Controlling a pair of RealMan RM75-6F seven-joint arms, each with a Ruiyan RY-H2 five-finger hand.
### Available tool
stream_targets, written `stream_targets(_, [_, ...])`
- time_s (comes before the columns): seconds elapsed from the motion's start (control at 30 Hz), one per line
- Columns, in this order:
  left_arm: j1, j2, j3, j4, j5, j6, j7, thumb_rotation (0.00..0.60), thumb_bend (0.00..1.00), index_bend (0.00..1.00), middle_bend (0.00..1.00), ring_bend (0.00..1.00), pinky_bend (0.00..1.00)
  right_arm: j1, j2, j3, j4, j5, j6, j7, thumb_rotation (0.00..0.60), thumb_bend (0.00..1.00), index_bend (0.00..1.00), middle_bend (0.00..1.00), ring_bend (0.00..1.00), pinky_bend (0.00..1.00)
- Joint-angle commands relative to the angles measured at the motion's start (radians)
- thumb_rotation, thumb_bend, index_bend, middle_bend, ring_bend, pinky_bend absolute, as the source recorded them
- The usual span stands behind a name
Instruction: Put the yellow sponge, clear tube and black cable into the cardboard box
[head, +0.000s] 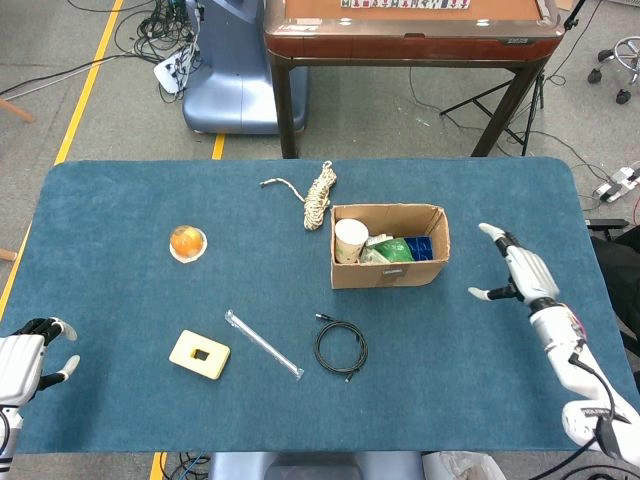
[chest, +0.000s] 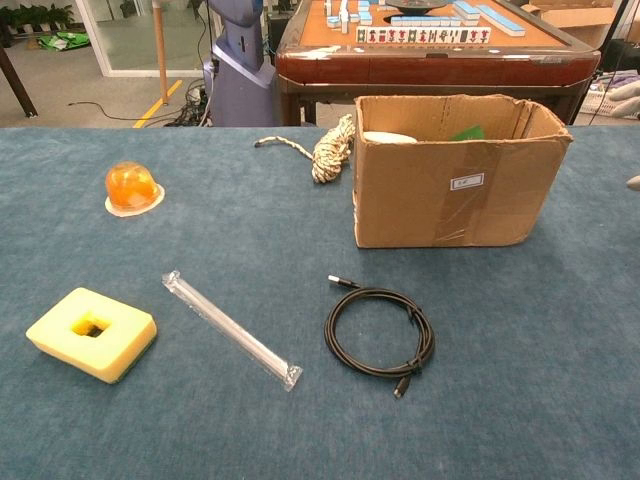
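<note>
Right hand (head: 520, 272) is above the surface (head: 120, 200), right of the box (head: 390, 262), near it but apart. Fingers spread, thumb out toward the box, nothing held. In the chest view only fingertips show at the right edge.

Left hand (head: 22, 362) sits at the near-left corner of the surface, partly cut off by the frame edge. Fingers apart and slightly curled, empty. Well apart from everything.

Box: cardboard, open-topped, upright, right of centre. Inside: a white cup (head: 351, 240) at the left end, green packets (head: 385, 249) in the middle, something blue (head: 419, 247) at the right end. Tape strip and small white label on the near wall.

Task items all lie on the surface, none in the box:
- cable (head: 341, 349): black, loosely coiled, just in front of the box's left end, not touching it. One plug end points back-left, the other sticks out at the front.
- tube (head: 263, 344): clear, lying flat on a diagonal, left of the cable, near it but apart. Far end points left, near end points toward the cable.
- sponge (head: 199, 354): yellow block with a square hole in the top, left of the tube, closest item to the left hand.

Others: orange dome (head: 188, 242) on a pale disc, far-left. Rope (head: 318, 197) bundle behind the box's left corner, loose end trailing left.
</note>
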Motion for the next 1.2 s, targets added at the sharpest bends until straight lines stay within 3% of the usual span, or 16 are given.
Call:
stream_targets(0.03, [0.001,0.001,0.001,-0.002,0.000,0.000,-0.001,0.600,0.22,0.50,0.43,0.33,0.53,0.038,-0.028,-0.001,0.020,0.023,-0.051,0.016,0.600,0.11,0.06,0.06,0.04,0.19])
stream_targets(0.57, [0.008,0.017,0.004,-0.017,0.009,0.011,-0.014,0.600,0.22,0.50,0.43,0.33,0.53,0.153,-0.153,-0.008,0.058,0.043,-0.199,0.056,0.600,0.11,0.06,0.05,0.04,0.19])
stream_targets(1.2, [0.010,0.024,0.005,-0.023,0.007,0.011,-0.016,0.600,0.22,0.50,0.43,0.33,0.53,0.256,-0.246,0.023,0.017,0.032,-0.222,0.070,0.600,0.11,0.06,0.07,0.04,0.19])
